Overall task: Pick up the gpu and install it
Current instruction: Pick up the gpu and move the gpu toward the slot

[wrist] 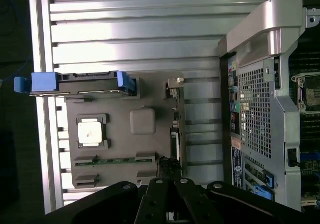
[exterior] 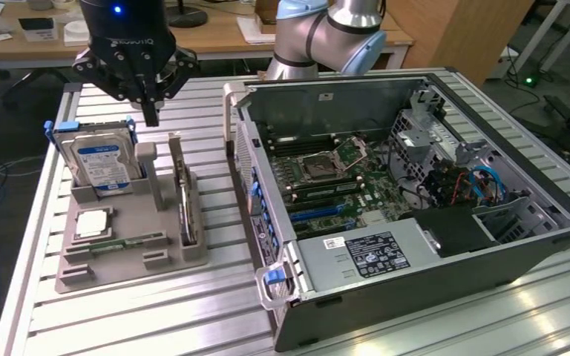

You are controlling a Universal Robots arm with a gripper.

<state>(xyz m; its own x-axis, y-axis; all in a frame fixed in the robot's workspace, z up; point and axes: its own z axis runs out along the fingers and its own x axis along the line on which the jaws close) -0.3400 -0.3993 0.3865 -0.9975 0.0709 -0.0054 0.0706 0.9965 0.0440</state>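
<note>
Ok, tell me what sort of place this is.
Probably a robotics lab or test workshop: a robot arm works at a slotted aluminium table, an open computer case lies on it beside a grey parts fixture, and office desks sit behind.

Gripper (exterior: 151, 111), fingers together, hangs above the tray (exterior: 116, 261); open air beneath it. Drive (exterior: 102, 163) stands tall toward the exterior view's left, gpu (exterior: 183, 194) on edge toward its right, and a post (exterior: 146, 159) narrows the gap between. Case (exterior: 249, 159) wall rises just beside the gpu: tight lane. Case lies open-topped; cables (exterior: 483, 182) crowd one end.
</note>
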